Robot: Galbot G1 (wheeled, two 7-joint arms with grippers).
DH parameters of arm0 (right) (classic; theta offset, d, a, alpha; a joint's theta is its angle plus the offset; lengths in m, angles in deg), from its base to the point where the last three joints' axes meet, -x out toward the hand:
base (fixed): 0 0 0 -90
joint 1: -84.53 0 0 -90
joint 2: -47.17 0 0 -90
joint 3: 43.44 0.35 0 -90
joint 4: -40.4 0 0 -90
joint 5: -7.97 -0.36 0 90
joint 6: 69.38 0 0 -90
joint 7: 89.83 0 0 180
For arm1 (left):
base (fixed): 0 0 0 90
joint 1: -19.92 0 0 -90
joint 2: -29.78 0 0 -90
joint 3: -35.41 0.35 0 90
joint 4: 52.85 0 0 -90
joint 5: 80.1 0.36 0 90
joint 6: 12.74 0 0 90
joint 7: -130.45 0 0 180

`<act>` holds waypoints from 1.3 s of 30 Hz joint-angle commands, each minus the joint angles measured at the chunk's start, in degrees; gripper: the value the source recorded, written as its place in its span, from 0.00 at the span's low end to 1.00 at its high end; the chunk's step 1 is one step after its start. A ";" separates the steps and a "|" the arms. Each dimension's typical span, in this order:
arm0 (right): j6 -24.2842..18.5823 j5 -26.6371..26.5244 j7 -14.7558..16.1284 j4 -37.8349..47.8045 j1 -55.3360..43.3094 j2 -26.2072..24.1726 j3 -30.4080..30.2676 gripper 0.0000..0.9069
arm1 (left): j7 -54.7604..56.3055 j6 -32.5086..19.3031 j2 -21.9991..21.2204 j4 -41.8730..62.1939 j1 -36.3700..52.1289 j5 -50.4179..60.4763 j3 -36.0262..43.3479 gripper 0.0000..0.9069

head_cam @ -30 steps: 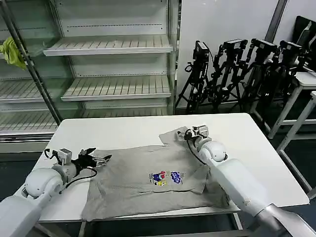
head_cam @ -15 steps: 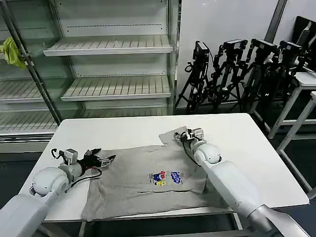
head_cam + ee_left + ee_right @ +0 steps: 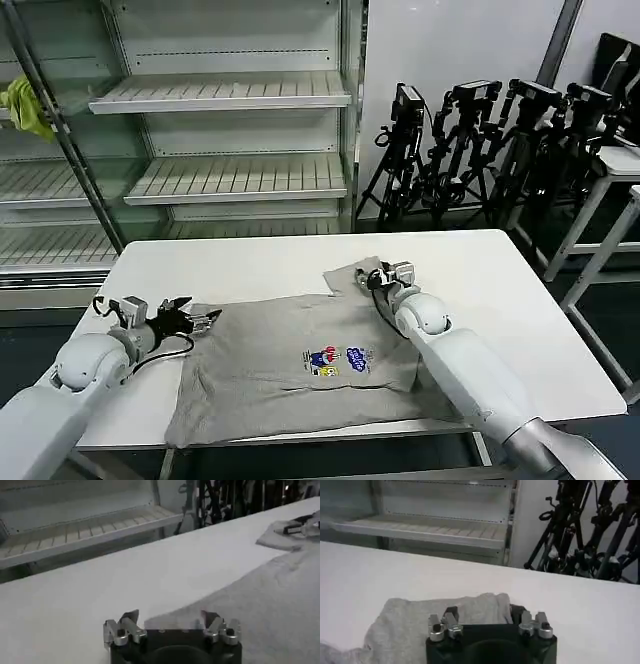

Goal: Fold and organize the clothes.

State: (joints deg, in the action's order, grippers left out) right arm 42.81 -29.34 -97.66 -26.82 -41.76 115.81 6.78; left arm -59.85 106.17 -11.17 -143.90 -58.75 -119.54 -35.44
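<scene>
One light grey shirt (image 3: pixel 290 345) lies spread flat on the white table (image 3: pixel 250 265), its small multicoloured chest print (image 3: pixel 338 360) facing up. My left gripper (image 3: pixel 200 320) stands open at the shirt's left sleeve edge, low over the table. In the left wrist view the grey cloth (image 3: pixel 280 595) reaches in between the spread fingers of that gripper (image 3: pixel 170 622). My right gripper (image 3: pixel 383 279) sits open at the bunched far right sleeve. In the right wrist view the crumpled sleeve (image 3: pixel 415 620) lies between the fingers of that gripper (image 3: pixel 485 615).
Empty metal shelving (image 3: pixel 220 95) stands behind the table, with a yellow-green cloth (image 3: pixel 25 105) on its left end. Black tripods (image 3: pixel 480 140) crowd the back right. More white tables (image 3: pixel 620 165) stand at the right.
My left gripper reached a little toward the shirt, then drew back slightly to the left. My right gripper shifted a little left onto the far sleeve. The shirt has hardly moved.
</scene>
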 commanded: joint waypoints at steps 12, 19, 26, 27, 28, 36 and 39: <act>0.50 0.73 0.37 -0.49 1.29 -0.57 0.67 0.00 | -1.12 -0.64 0.11 2.67 0.36 1.46 0.21 0.38; 0.32 1.14 0.53 -1.21 1.82 -1.02 0.83 0.00 | -1.17 -0.72 0.31 1.50 -0.49 1.44 -0.13 0.29; -0.14 1.58 0.55 -1.79 2.26 -1.31 0.89 0.00 | -0.86 -0.91 0.33 0.54 -0.94 1.30 -0.61 0.29; -0.20 1.59 0.57 -1.86 2.27 -1.34 0.88 0.00 | -0.86 -0.95 0.31 0.43 -0.98 1.30 -0.66 0.29; -0.28 1.60 0.55 -1.89 2.28 -1.36 0.86 0.00 | -0.86 -1.03 0.31 0.29 -1.07 1.31 -0.74 0.29; -1.52 1.63 0.62 -2.49 1.98 -1.73 0.90 0.00 | -0.77 -2.01 0.23 -1.36 -1.67 0.84 -1.81 0.12; -1.92 1.65 0.63 -2.57 1.95 -1.79 0.88 0.00 | -0.76 -2.12 0.17 -1.79 -1.95 0.85 -2.05 0.12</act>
State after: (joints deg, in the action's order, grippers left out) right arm 41.64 -27.79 -97.03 -29.09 -39.77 114.06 7.49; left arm -60.63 104.55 -10.97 -144.75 -60.49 -118.52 -37.07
